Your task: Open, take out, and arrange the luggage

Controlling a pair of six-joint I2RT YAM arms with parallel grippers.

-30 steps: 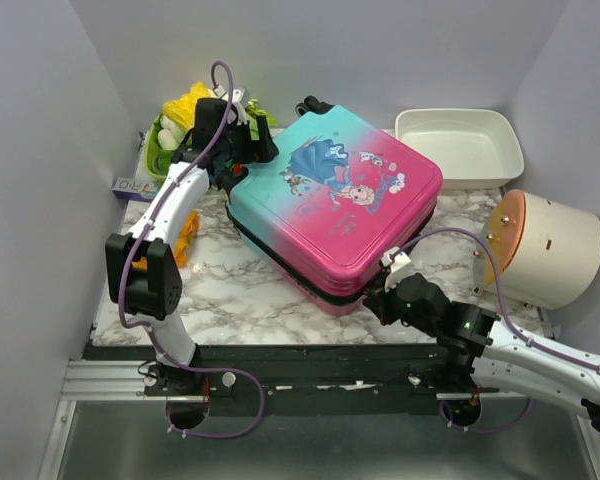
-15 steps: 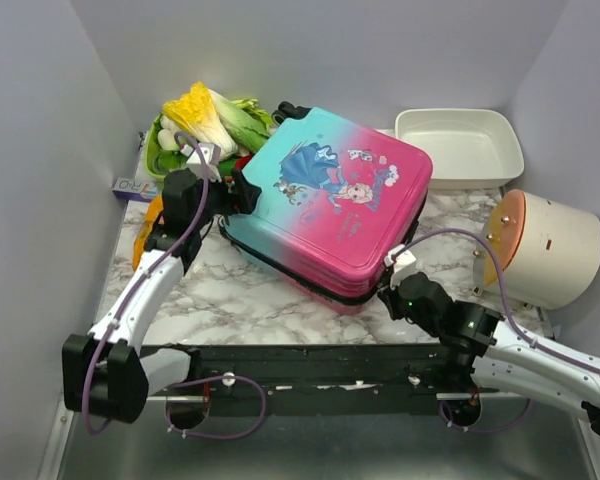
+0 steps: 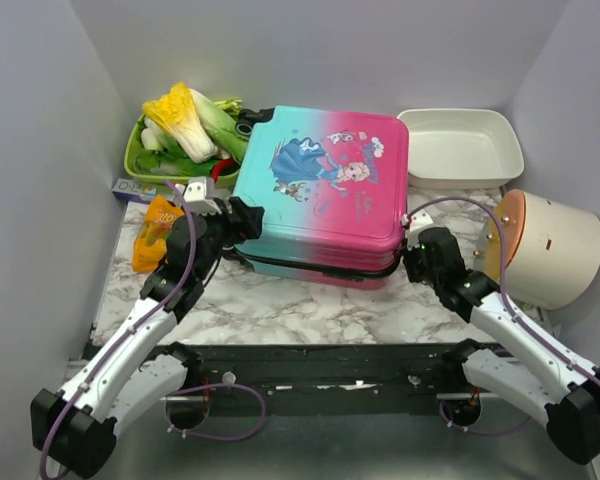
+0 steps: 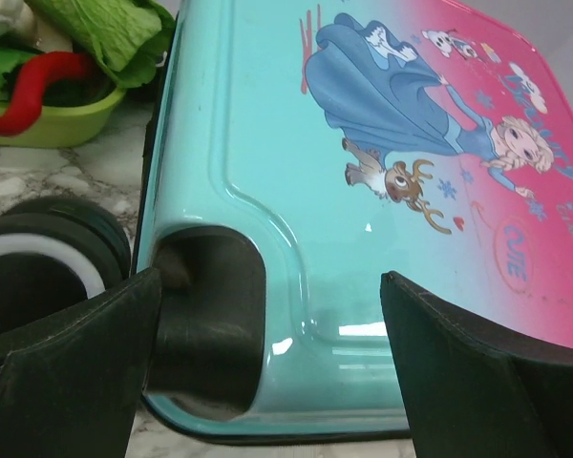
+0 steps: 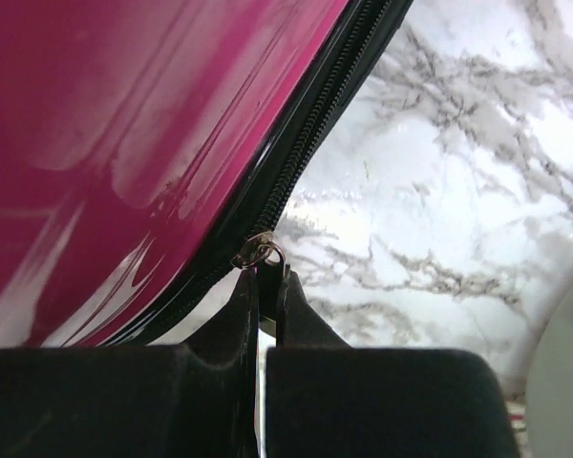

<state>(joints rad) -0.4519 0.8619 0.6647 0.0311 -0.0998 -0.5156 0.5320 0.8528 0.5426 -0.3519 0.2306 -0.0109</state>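
The luggage (image 3: pixel 320 190) lies flat and closed on the marble table, princess print up, teal half to the left, pink half to the right. My left gripper (image 3: pixel 242 222) is open at its near-left teal corner; in the left wrist view (image 4: pixel 267 301) the fingers straddle that corner beside a black wheel (image 4: pixel 38 272), gripping nothing. My right gripper (image 3: pixel 412 258) is at the luggage's near-right pink corner. In the right wrist view it (image 5: pixel 265 277) is shut on the metal zipper pull (image 5: pixel 260 252) of the black zipper (image 5: pixel 315 134).
A white tray (image 3: pixel 460 145) stands at the back right. A white cylinder with an orange lid (image 3: pixel 545 250) lies at the right edge. A green basket of vegetables (image 3: pixel 180 140) sits at the back left, with an orange packet (image 3: pixel 155 225) in front of it.
The luggage has turned from diagonal to square with the table and shifted back. My left gripper came from its far-left corner to its near-left corner. My right gripper moved right and back with the luggage's near-right corner.
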